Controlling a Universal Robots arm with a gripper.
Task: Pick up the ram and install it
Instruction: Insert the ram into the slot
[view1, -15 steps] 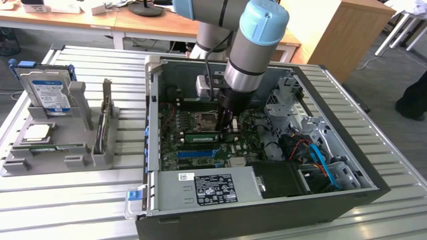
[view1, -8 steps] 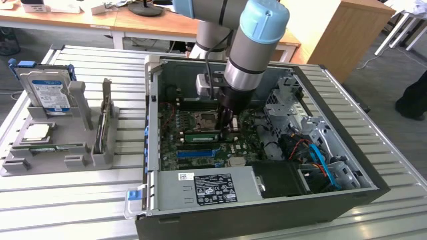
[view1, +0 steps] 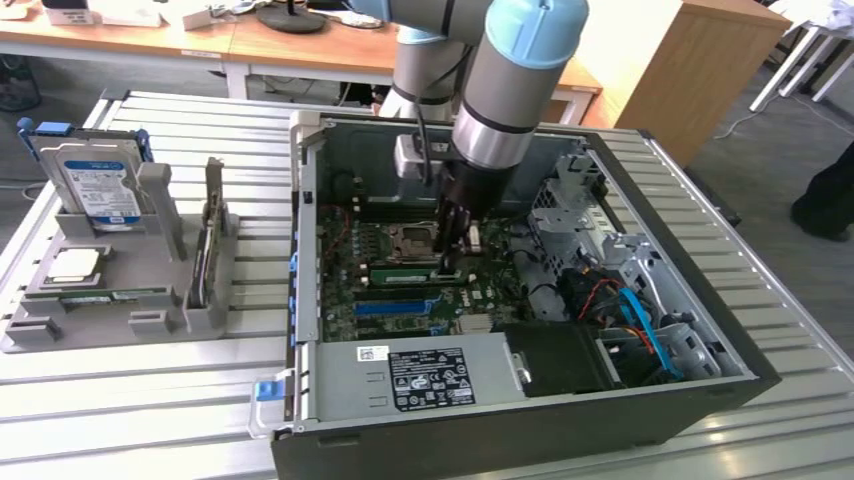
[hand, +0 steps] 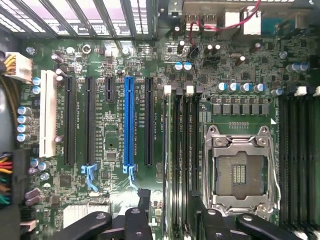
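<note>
Arm (view1: 514, 90) hides much of the motherboard (view1: 358, 262); gripper (view1: 449, 264) fingers apart, holding nothing; green ram (view1: 400, 272) stands in a slot (hand: 170, 150) mid-frame, its seating unclear; open computer case (view1: 467, 448) on slatted metal table (view1: 134, 405); wooden desks (view1: 160, 45) behind.

I am looking into a robotics lab: an open computer tower (view1: 534, 445) lies on a ribbed metal worktop (view1: 134, 410), a grey parts rack (view1: 80, 328) beside it, wooden office furniture (view1: 681, 70) behind.

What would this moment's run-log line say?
arm: inside computer case | fingers: open, empty | position: over memory slots | ram: apparently seated in slot
</note>
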